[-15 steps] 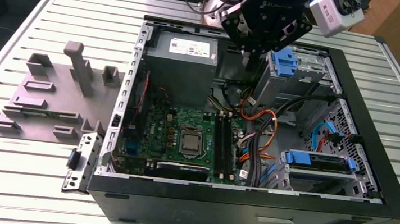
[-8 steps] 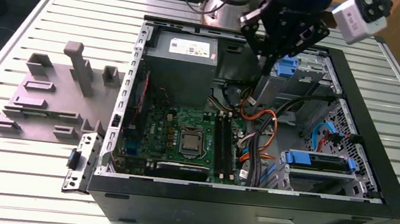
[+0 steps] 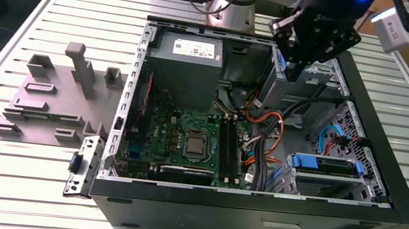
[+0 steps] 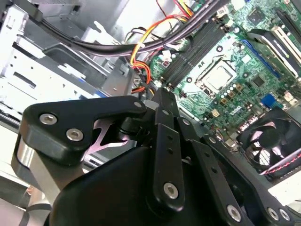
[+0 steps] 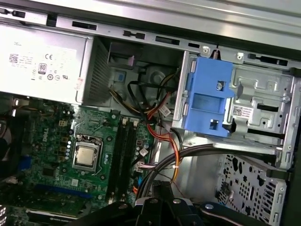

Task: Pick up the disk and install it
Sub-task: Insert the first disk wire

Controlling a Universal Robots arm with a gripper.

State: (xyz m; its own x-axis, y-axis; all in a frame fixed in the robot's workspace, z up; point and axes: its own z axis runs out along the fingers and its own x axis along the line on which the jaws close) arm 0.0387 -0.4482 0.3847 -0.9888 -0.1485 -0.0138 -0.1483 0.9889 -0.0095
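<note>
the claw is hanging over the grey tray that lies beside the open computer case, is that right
Not quite. The claw is hanging over the open computer case itself, not over the grey tray. The tray does lie beside the case, on the exterior view's left. The exterior view shows this.

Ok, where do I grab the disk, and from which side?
Probably take the disk by its blue carrier edge, coming straight down from above. That edge faces up out of the open case, and the grey cage encloses the rest.
</note>
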